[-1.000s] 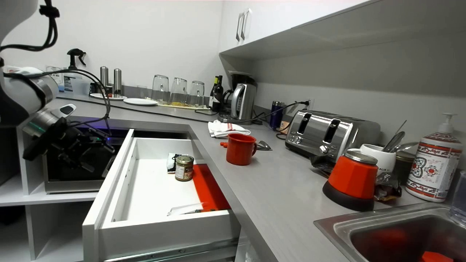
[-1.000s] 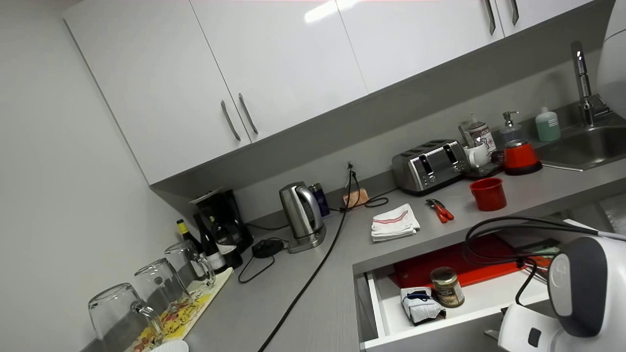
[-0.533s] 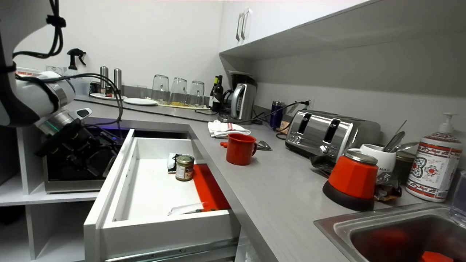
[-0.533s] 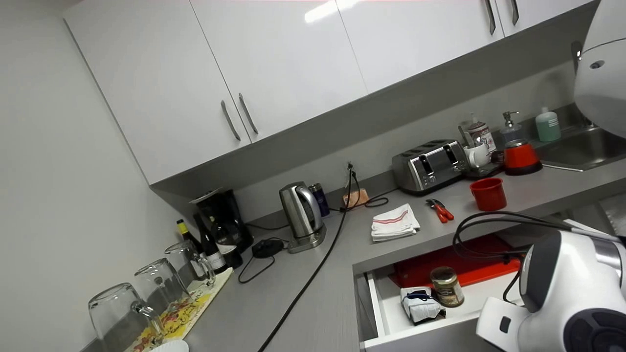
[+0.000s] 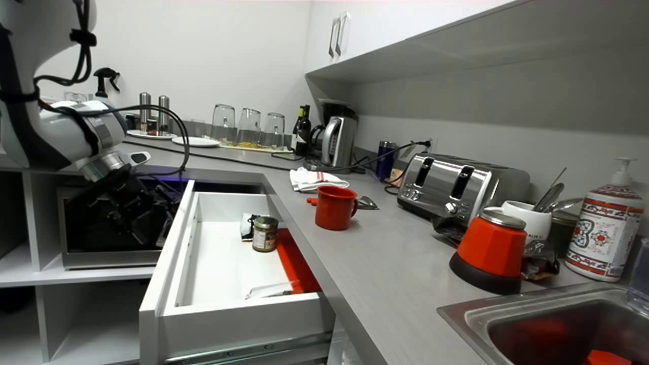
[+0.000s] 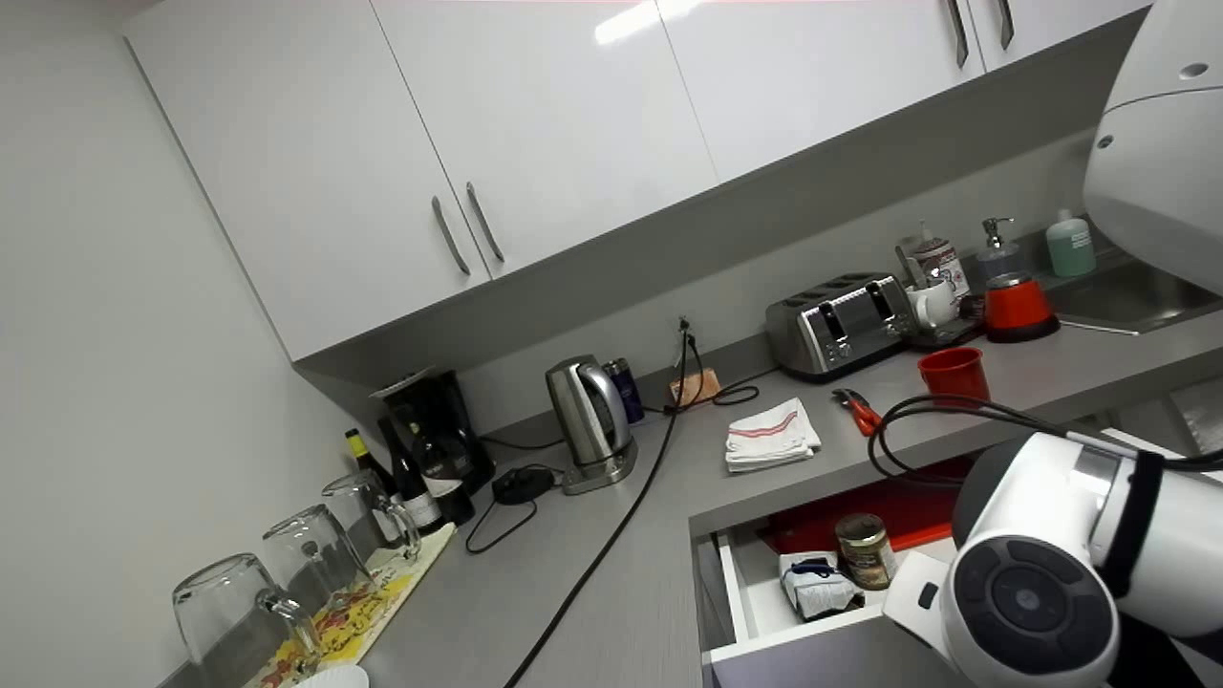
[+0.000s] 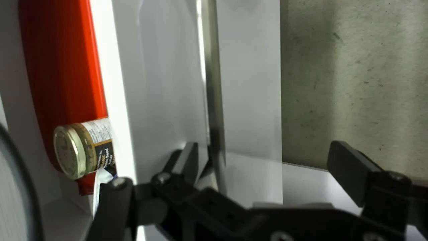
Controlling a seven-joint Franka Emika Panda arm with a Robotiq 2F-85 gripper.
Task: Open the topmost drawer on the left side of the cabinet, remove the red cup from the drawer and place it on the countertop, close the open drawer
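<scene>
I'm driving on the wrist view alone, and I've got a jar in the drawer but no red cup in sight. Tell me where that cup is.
Observer: The red cup stands upright on the countertop.
Operator: Now tell me what lies near it.
Observer: In an exterior view, a red-handled tool lies between the cup and a folded towel.
Operator: Describe the drawer from outside.
Observer: In an exterior view, a metal slide shows bare along the side of the drawer.
</scene>
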